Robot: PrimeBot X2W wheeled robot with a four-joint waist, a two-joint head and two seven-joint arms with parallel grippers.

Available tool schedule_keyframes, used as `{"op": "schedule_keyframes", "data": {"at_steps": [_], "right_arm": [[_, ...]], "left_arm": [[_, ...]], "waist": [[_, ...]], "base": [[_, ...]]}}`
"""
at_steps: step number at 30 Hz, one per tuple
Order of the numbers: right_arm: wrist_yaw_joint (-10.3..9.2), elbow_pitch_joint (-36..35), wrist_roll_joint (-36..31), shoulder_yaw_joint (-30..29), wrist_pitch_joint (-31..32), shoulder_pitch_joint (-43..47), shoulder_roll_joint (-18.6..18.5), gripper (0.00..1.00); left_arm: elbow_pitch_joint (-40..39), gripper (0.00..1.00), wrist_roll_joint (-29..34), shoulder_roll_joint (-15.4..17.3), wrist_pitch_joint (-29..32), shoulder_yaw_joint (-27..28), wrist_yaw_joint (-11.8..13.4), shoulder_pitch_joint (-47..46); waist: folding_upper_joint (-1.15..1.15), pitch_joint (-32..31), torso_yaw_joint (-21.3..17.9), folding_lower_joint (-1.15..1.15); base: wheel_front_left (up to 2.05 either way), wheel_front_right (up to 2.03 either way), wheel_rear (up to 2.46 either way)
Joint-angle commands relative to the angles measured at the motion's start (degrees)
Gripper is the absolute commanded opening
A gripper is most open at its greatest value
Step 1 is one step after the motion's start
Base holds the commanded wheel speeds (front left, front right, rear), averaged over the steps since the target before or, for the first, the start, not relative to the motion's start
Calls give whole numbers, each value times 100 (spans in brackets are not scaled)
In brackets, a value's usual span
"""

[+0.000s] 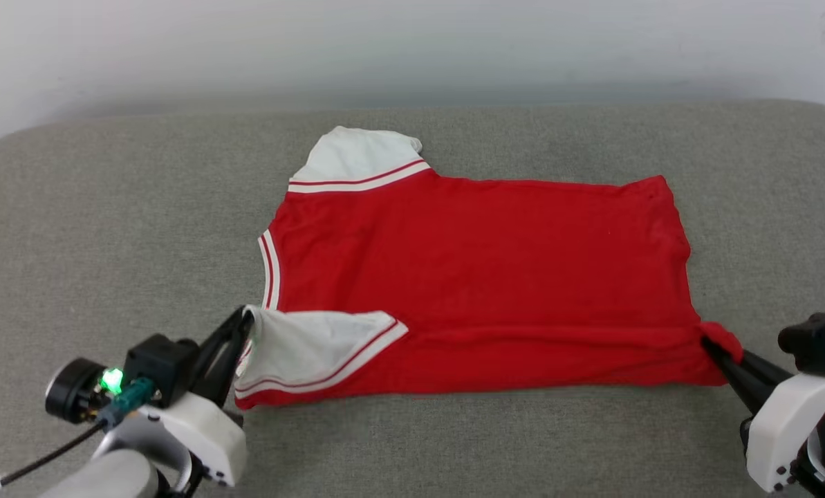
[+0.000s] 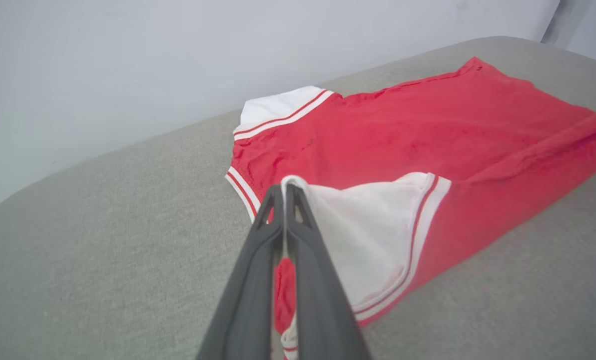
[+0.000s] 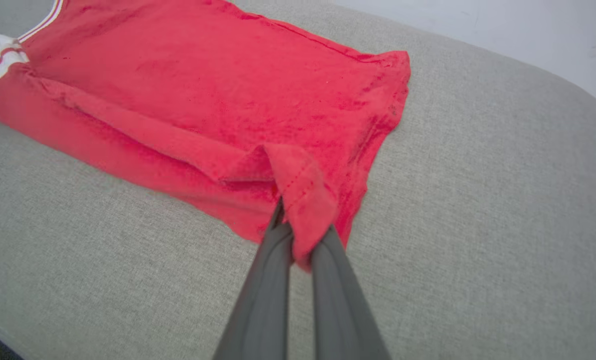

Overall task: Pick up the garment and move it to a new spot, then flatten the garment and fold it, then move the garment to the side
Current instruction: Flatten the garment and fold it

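Garment [image 1: 481,277] lies spread across the grey surface [image 1: 108,242]; left hand [image 1: 246,316] pinches its white sleeve [image 1: 315,342], right hand [image 1: 709,342] clamps the hem corner [image 1: 723,337].

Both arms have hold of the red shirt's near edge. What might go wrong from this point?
The right jaws pinch only a small bunched hem corner of the garment; it may slip out under tension. The left jaws hold the near sleeve, which lies flopped over the red body, so a fold may trap it crooked. The far sleeve looks rumpled and could end up creased.
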Motion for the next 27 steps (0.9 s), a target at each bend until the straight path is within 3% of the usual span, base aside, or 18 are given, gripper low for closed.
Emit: {"op": "schedule_keyframes", "data": {"at_steps": [1, 17, 27], "right_arm": [[-6, -22, -32, -35, 1, -132, 50, 0], [-6, 659, -24, 215, 9, -1378, 452, 0], [-6, 1698, 110, 881, -54, -2011, 540, 0]], "left_arm": [[37, 0, 40, 19, 20, 42, -30, -170], [1618, 0, 231, -357, -94, 272, -697, -1516], [3149, 0, 108, -844, -67, 51, -1375, -1831]], "waist": [[0, 170, -89, 0], [0, 1394, -520, 0], [0, 1592, -529, 0]], "base": [[0, 0, 0], [0, 0, 0], [0, 0, 0]]}}
